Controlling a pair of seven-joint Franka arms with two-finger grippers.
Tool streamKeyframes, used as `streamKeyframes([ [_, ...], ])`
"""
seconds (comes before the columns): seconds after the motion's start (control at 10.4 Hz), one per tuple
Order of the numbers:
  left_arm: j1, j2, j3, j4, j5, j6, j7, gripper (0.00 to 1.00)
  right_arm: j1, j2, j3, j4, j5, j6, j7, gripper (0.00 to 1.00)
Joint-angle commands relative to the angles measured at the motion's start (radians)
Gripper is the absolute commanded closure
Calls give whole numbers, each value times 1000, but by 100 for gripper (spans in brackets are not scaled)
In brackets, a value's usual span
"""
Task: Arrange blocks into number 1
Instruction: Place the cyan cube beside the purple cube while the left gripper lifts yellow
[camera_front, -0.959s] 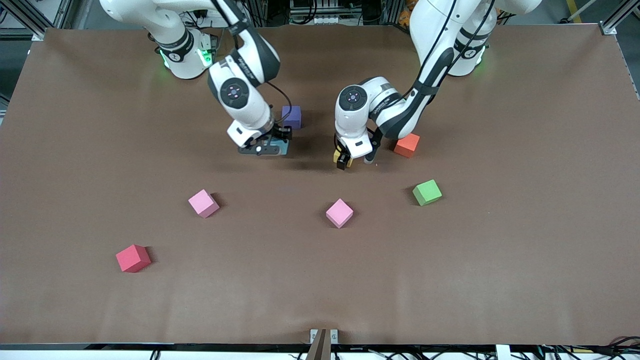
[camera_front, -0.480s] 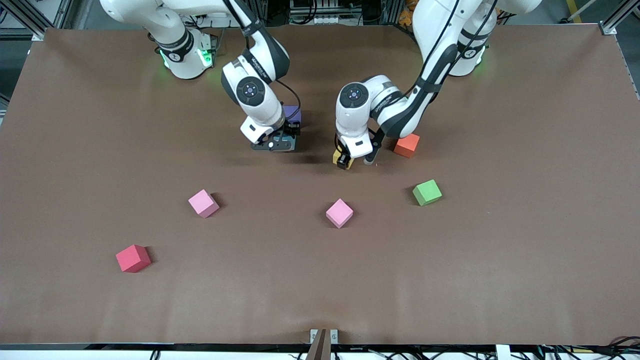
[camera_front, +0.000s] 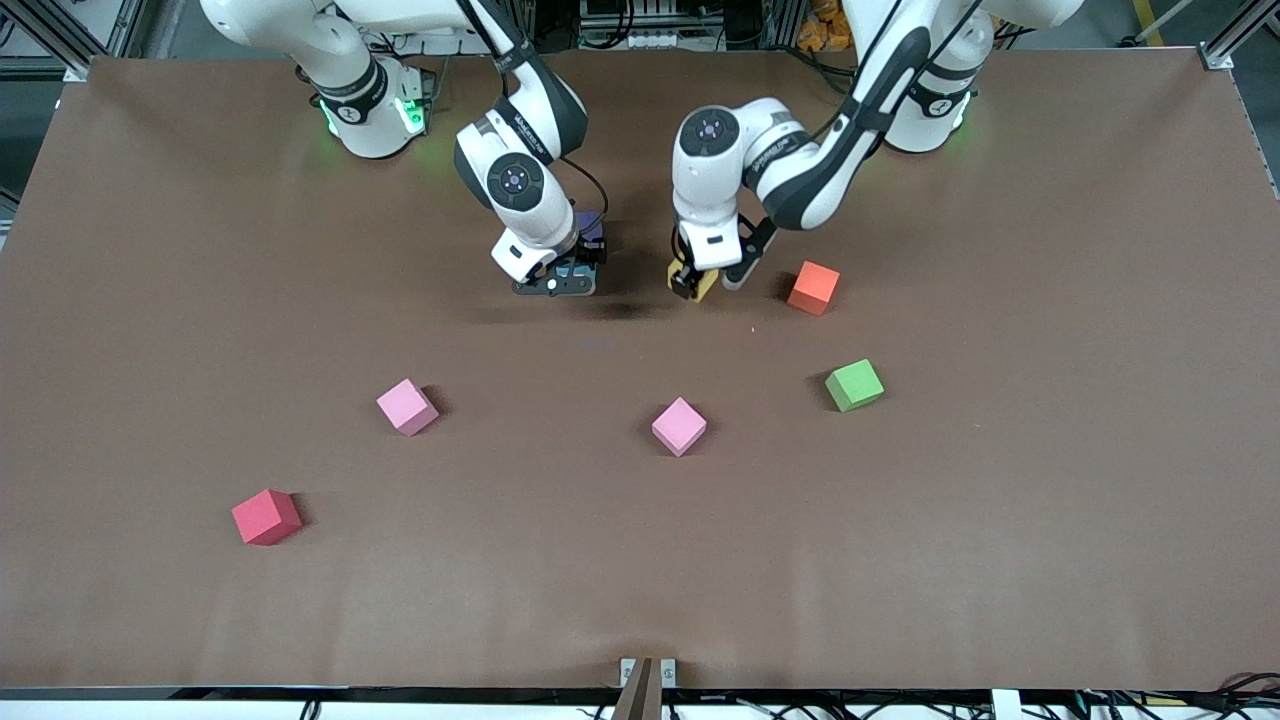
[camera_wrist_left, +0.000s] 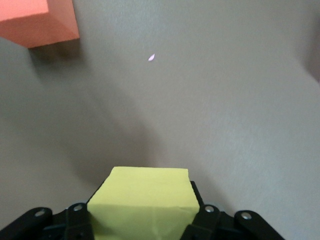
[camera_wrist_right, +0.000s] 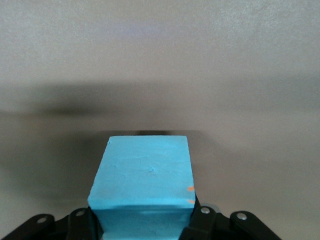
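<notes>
— Lifted clear now: left gripper pinching small yellow foam cube above bare table, near orange foam cube.
— Right gripper clamped on light blue foam cube, shifted beside purple foam cube. Could collide when converging; pink foam cubes untouched.

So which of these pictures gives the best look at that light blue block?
The right wrist view: the light blue block fills the foreground, clamped in the right gripper. In the front view only a sliver shows under that gripper. The left wrist view does not show it.
</notes>
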Motion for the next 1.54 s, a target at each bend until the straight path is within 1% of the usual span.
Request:
streamKeyframes([
  [0.0,14,-35,-25,-35,23,-5,28,100,17,-2,0,-11,31,10,6,39],
  [0.1,14,-37,-31,-36,23,-5,29,100,18,-1,0,-13,31,10,6,39],
  [0.19,14,-37,-37,-36,23,-5,29,100,18,-1,8,-13,31,10,6,37],
  [0.29,14,-35,-37,-36,23,-5,35,100,17,-1,13,-14,31,3,6,20],
  [0.38,14,-35,-46,-36,23,-5,46,100,3,-11,13,-13,31,-7,5,0],
  [0.48,14,-35,-46,-41,23,-5,55,100,-20,-25,13,-11,31,-23,3,0],
  [0.58,14,-37,-52,-43,23,-5,64,100,-64,-63,13,-11,31,-43,-23,0],
  [0.77,16,-37,-55,-49,23,-5,86,100,-182,-128,13,1,30,-134,-151,0],
  [0.96,16,-47,-89,-62,21,-5,101,100,-300,-130,14,31,24,-168,-245,0],
  [1.06,16,-53,-122,-66,20,-6,100,100,-358,-116,13,65,19,-175,-337,0],
  [1.15,16,-64,-168,-64,18,-12,95,100,-424,-82,11,106,15,-182,-456,0],
  [1.25,16,-76,-222,-59,10,-34,97,100,-480,-33,8,166,-11,-180,-569,0],
  [1.44,8,-60,-348,-46,10,-51,104,100,-592,83,7,301,-178,-177,-704,0],
])
